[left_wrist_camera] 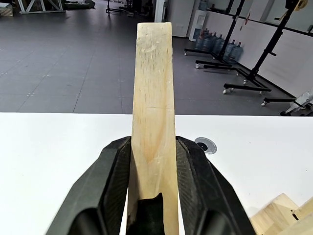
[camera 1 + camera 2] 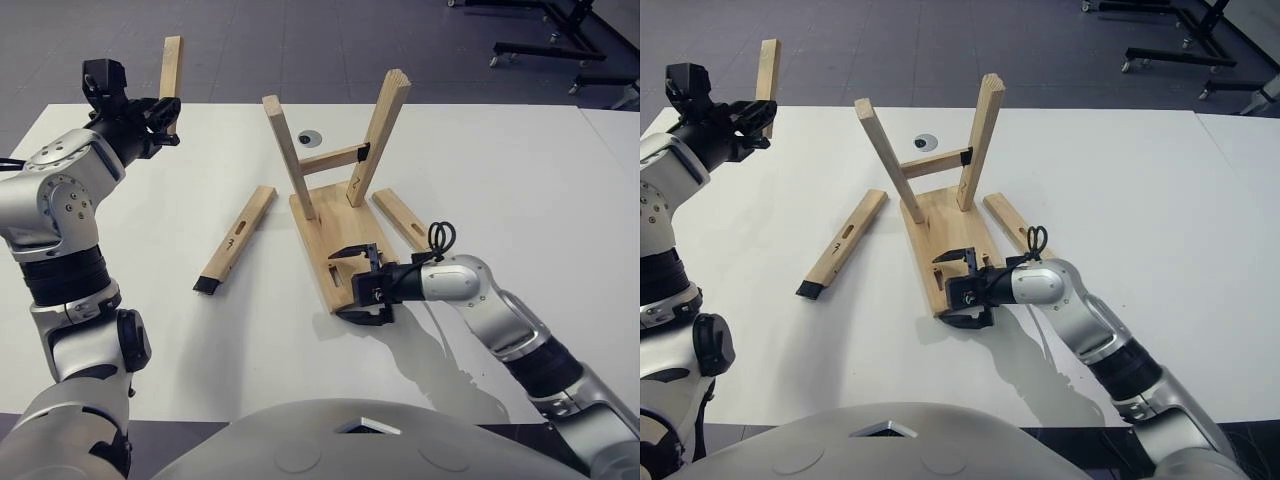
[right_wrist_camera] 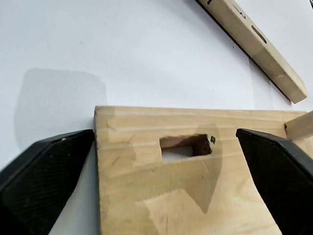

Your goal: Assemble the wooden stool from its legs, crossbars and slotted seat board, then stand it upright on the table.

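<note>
1. The seat board (image 2: pixel 322 250) lies flat in the middle of the table (image 2: pixel 500 180), underside up. Its near end sits between my right fingers.
2. Two legs stand in the board's far end and splay apart as they rise: the left leg (image 2: pixel 289 155) and the right leg (image 2: pixel 378 135). A crossbar (image 2: pixel 330 160) joins them partway up.
3. An open slot (image 3: pixel 186 147) shows in the near end of the board, and I can see the table through it.
4. My right gripper (image 2: pixel 362 283) is low at that near end with its fingers wide apart and nothing clamped. One finger (image 3: pixel 49 176) is just off the board's end edge and the other is over the board's face. I can't say for sure whether either pad touches the wood.
5. My left gripper (image 2: pixel 168 120) is raised above the table's far left corner, closed tight on another crossbar. The crossbar stands nearly upright and sticks out well above the fingers (image 1: pixel 115 166).
6. A loose slotted leg (image 2: pixel 235 240) with a dark end lies flat on the table left of the board, apart from it.
7. Another loose piece (image 2: pixel 400 218) lies flat just beside the board's right edge.
8. A small round port (image 2: pixel 310 138) sits in the tabletop behind the standing legs.
9. Wheeled racks (image 2: pixel 540 40) stand on the dark floor beyond the table.
</note>
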